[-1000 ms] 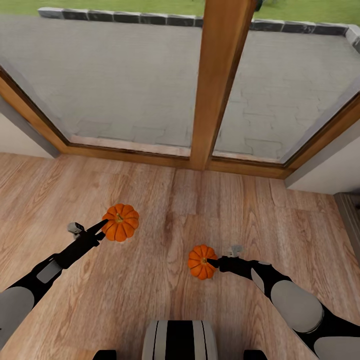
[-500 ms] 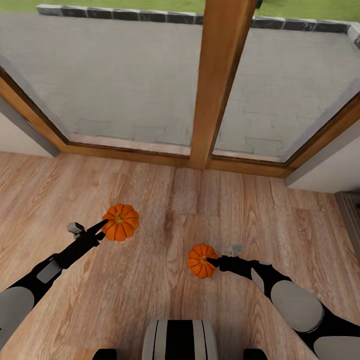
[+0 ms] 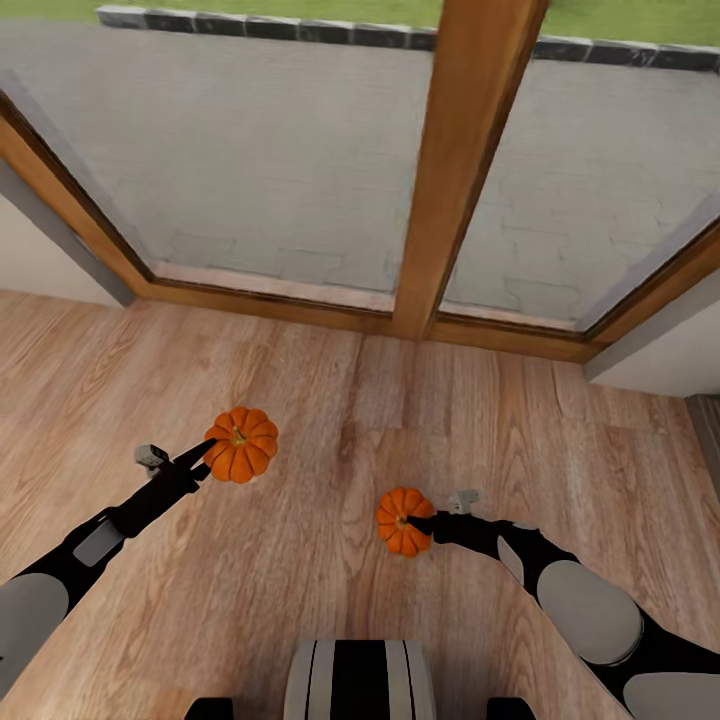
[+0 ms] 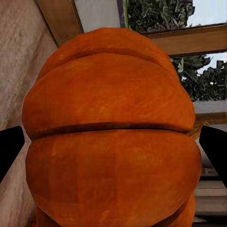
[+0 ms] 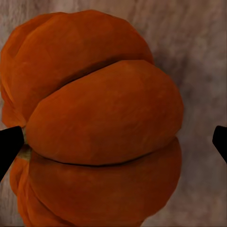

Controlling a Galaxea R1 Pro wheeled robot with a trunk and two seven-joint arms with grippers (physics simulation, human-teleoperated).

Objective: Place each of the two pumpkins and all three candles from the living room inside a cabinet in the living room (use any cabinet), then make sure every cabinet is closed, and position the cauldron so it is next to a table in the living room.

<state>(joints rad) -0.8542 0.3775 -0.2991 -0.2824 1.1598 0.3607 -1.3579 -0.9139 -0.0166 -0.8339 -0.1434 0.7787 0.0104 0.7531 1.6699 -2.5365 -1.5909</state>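
Left gripper (image 3: 208, 449): jaws grip the left pumpkin (image 3: 241, 444), one black fingertip (image 4: 9, 151) on either flank. Right gripper (image 3: 420, 523): jaws likewise clamp the right pumpkin (image 3: 402, 521). Both pumpkins are held above the wooden plank floor (image 3: 330, 420), well apart. No writing or label is legible. Beyond stands a wood-framed glazed door (image 3: 465, 180); outside lie grey paving (image 3: 260, 150) and grass.

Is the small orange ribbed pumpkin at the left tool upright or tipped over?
Upright: in the head view the small orange ribbed pumpkin shows its stem pointing up toward the camera, with the left tool at its side.
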